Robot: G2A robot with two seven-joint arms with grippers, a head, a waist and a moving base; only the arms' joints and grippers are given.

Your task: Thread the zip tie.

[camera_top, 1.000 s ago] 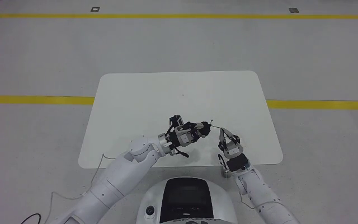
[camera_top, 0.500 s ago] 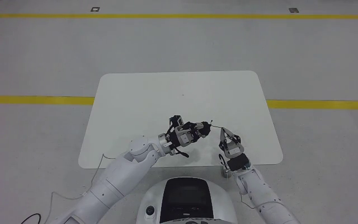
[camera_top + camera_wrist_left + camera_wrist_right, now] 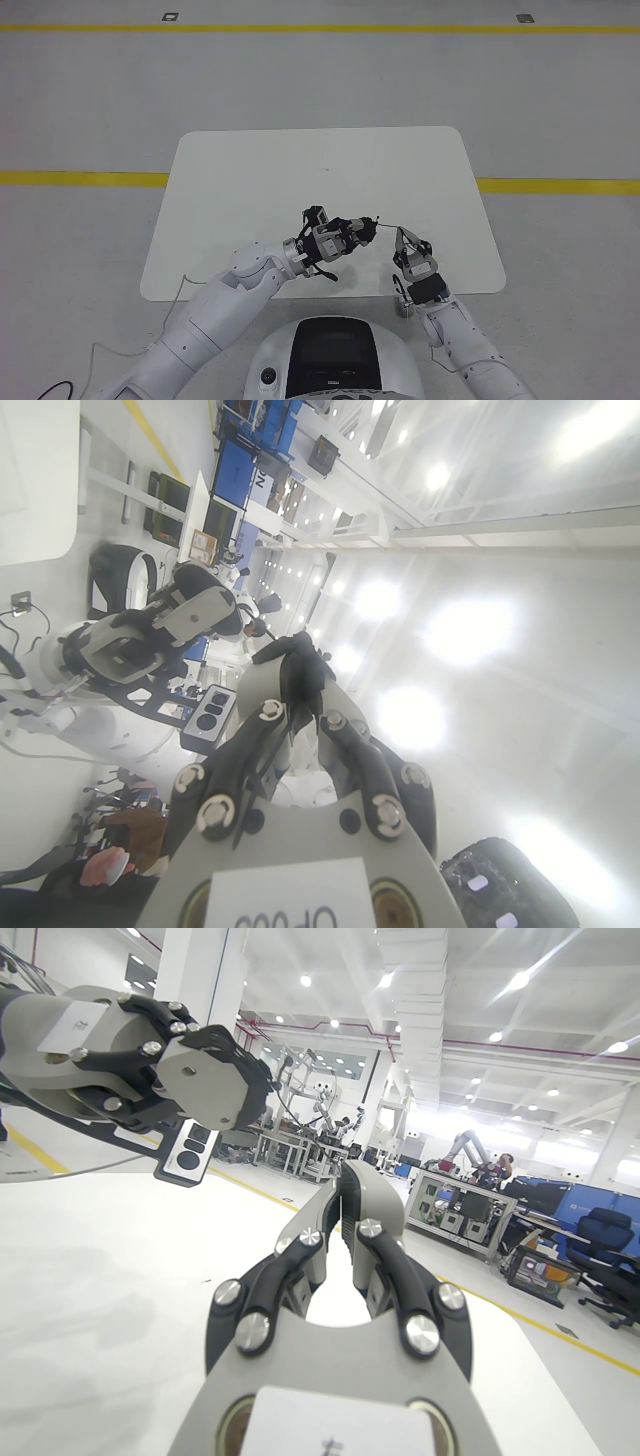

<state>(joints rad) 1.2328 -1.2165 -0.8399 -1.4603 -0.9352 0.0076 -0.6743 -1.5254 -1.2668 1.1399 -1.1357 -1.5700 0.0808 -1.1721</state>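
Currently | left end effector [image 3: 299, 680] clamped on zip tie [image 3: 386, 226], held above the desk [image 3: 300, 170] near its front edge, tail stretched across to the right end effector | right end effector [image 3: 342, 1180] fingers pressed together at the tail's tip, probably steadying it for threading.

Left end effector [image 3: 370, 228] clamped, right end effector [image 3: 401, 233] pinched (tips near)

Zip tie [image 3: 388, 225] above table [image 3: 250, 180], toward near edge
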